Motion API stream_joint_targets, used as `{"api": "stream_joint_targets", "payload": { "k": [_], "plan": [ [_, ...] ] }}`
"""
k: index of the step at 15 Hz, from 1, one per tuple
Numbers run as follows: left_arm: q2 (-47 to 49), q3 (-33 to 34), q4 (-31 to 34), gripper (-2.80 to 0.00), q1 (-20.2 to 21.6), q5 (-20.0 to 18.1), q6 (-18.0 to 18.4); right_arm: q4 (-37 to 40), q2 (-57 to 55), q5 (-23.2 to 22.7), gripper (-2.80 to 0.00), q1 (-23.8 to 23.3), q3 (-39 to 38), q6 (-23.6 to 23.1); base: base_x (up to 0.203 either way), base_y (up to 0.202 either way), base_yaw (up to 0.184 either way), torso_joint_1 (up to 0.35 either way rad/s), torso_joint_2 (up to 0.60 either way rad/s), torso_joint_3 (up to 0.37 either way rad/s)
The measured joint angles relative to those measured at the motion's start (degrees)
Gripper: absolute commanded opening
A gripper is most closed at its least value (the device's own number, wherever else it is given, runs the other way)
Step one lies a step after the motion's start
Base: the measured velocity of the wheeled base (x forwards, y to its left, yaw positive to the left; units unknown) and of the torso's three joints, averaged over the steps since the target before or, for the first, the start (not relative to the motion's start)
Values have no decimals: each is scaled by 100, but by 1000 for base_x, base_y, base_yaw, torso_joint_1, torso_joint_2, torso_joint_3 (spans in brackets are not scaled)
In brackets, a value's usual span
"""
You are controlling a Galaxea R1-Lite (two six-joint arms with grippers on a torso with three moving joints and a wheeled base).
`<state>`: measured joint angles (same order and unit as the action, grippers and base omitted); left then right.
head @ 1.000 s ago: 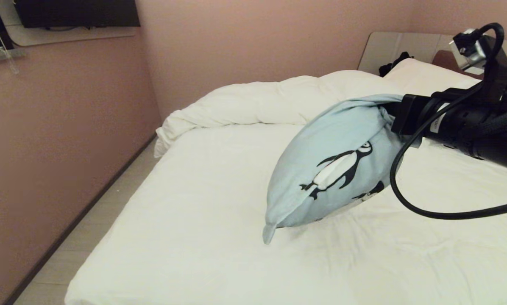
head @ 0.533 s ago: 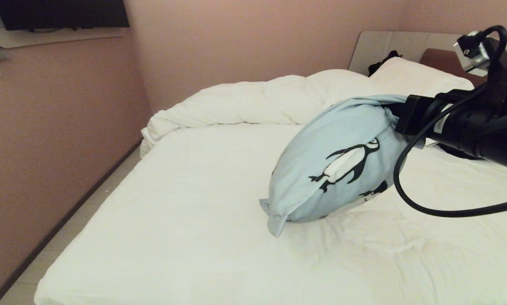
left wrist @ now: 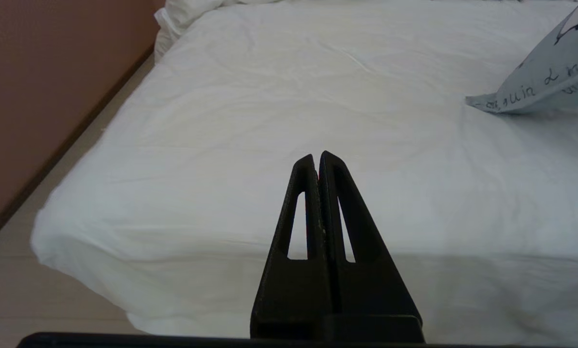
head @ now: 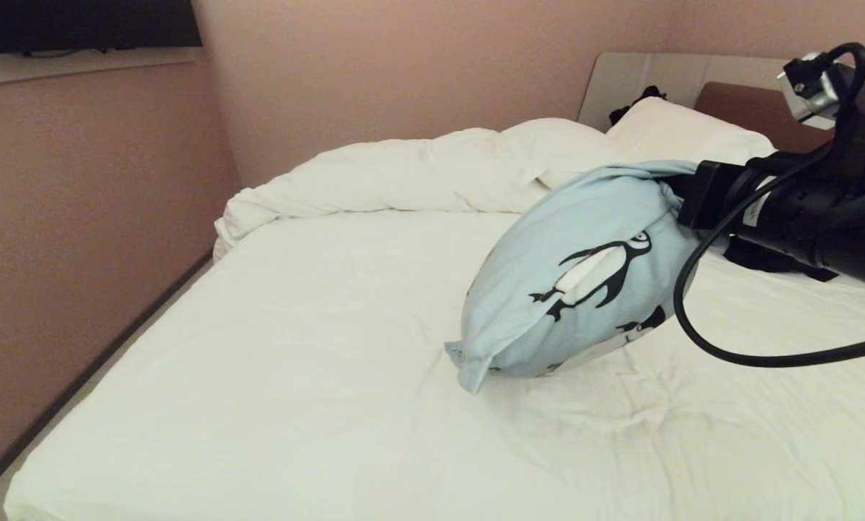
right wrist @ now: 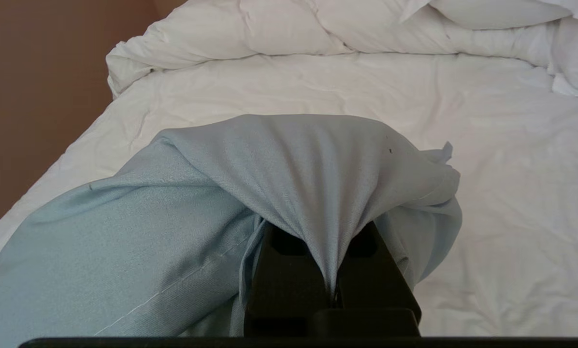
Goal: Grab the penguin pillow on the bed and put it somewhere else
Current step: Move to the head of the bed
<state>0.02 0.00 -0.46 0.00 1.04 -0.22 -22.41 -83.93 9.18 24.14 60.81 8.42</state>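
The penguin pillow [head: 577,282] is light blue with black-and-white penguins. It hangs tilted over the middle right of the bed [head: 295,362], its low corner at or just above the white sheet. My right gripper [head: 675,197] reaches in from the right and is shut on the bunched top corner of the pillow. In the right wrist view the blue cloth [right wrist: 173,232] drapes over the right gripper [right wrist: 330,232] and is pinched between its fingers. My left gripper [left wrist: 317,157] is shut and empty, low before the bed's foot edge, with the pillow's lettered edge [left wrist: 540,87] far off.
A rumpled white duvet [head: 403,174] and white pillows [head: 685,134] lie along the far side by the brown headboard [head: 751,108]. A black item [head: 631,105] sits behind the pillows. A pink wall [head: 78,217] and a narrow floor strip run along the bed's left side.
The whole scene has slid left in the head view, so the camera has moved. The pillow stays held in the right gripper, now a little further right over the sheet.
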Motion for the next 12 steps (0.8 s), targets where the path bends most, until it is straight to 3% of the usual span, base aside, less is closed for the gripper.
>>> {"api": "stream_joint_targets", "payload": {
  "k": [12],
  "plan": [
    [0,0,4,-280,0,0,-2,-11,50,-6,-280,-33,-17,1,0,-194,0,2,4,1]
  ]
}}
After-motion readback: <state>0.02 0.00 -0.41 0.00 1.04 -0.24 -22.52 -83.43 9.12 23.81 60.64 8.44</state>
